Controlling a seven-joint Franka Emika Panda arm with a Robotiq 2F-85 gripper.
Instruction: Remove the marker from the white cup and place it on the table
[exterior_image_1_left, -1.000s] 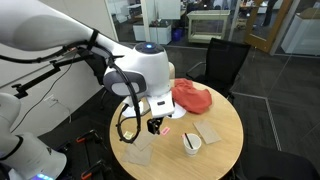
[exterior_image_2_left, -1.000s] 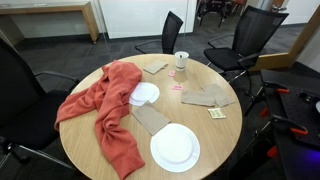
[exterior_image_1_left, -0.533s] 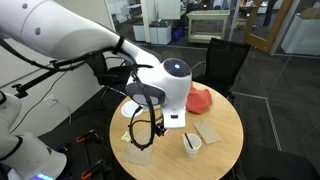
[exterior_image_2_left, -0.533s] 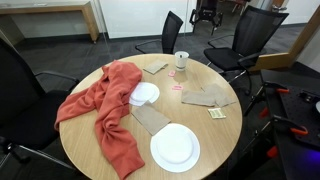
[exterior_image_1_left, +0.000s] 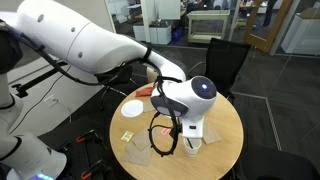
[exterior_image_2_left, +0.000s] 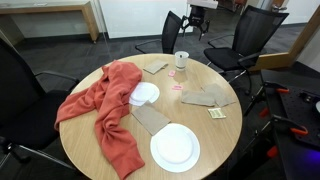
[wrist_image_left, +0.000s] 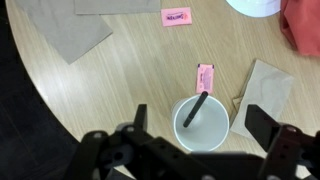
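In the wrist view the white cup (wrist_image_left: 200, 128) stands on the light wooden table (wrist_image_left: 100, 90), with the dark marker (wrist_image_left: 196, 108) leaning inside it, its top end over the far rim. My gripper (wrist_image_left: 200, 116) is open, directly above the cup, with one finger on each side of it and touching nothing. In an exterior view the gripper (exterior_image_1_left: 190, 138) hangs low over the table (exterior_image_1_left: 228, 120) and the cup shows just below it. In an exterior view the cup (exterior_image_2_left: 181, 62) stands near the table's far edge; the gripper shows at the top, beyond the cup.
A red cloth (exterior_image_2_left: 110, 110) and two flat white discs (exterior_image_2_left: 175, 148) (exterior_image_2_left: 145, 94) lie on the table. Brown paper napkins (wrist_image_left: 70, 35) (wrist_image_left: 262, 90) and pink packets (wrist_image_left: 204, 77) (wrist_image_left: 177, 16) lie close to the cup. Black chairs (exterior_image_2_left: 240, 40) ring the table.
The arm has moved a little sideways and come down over the cup, which still shows below the gripper in the exterior view. The cup and marker have not moved.
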